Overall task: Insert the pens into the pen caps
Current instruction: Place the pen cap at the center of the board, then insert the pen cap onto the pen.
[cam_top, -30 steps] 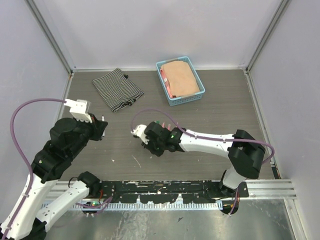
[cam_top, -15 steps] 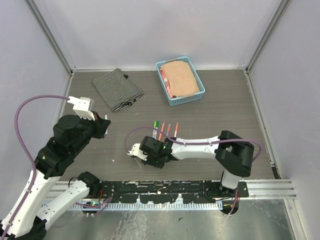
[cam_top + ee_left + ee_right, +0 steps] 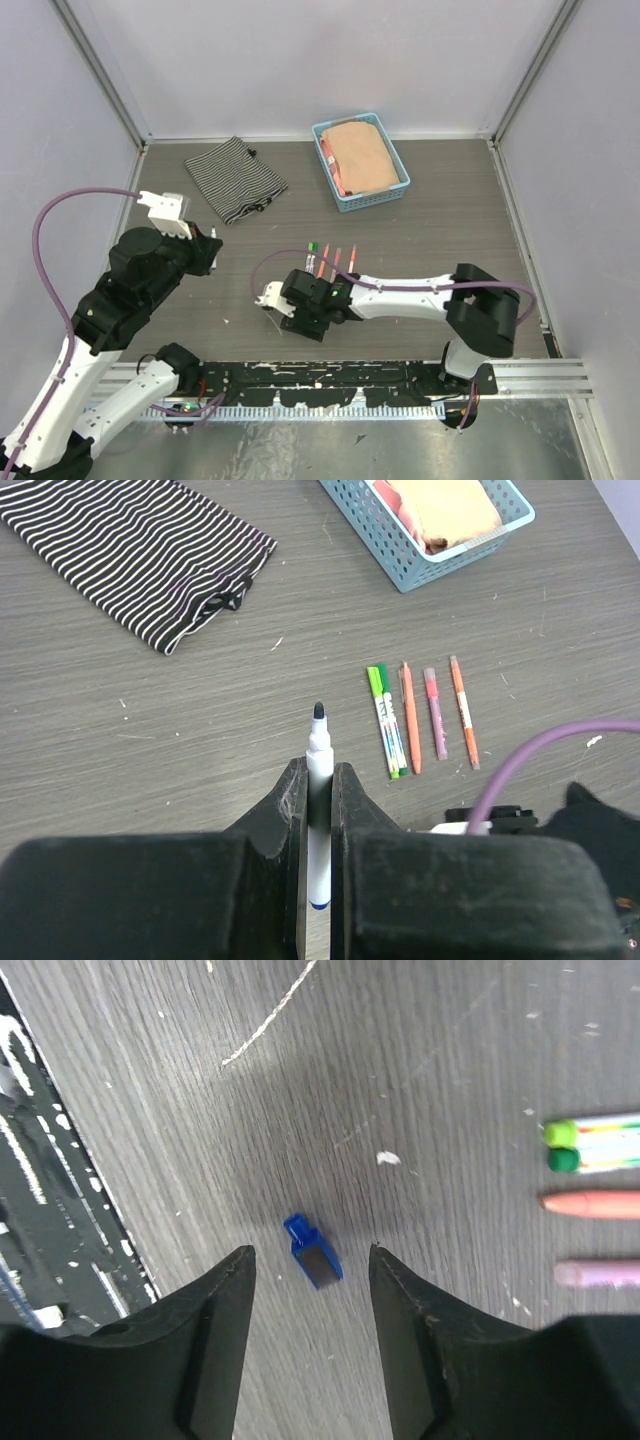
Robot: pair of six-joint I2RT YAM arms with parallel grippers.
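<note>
My left gripper (image 3: 318,778) is shut on a white pen (image 3: 318,820) with a dark tip pointing forward and a blue rear end; it hangs above the table's left side in the top view (image 3: 205,250). My right gripper (image 3: 310,1250) is open, fingers pointing down, straddling a small dark blue pen cap (image 3: 318,1260) that lies on the table, without touching it. In the top view this gripper (image 3: 300,318) is near the front middle. Several pens (image 3: 330,260) lie side by side behind it: two green-ended (image 3: 385,720), orange (image 3: 409,718), pink (image 3: 436,712), orange (image 3: 463,710).
A striped black-and-white cloth (image 3: 235,178) lies at the back left. A light blue basket (image 3: 372,198) holding tan fabric stands at the back middle. A black rail (image 3: 330,375) runs along the near edge. Grey walls close in both sides.
My right arm has drawn back toward the near edge, uncovering the row of pens, and now hangs over the blue cap. My left gripper has shifted only slightly, still holding the pen.
</note>
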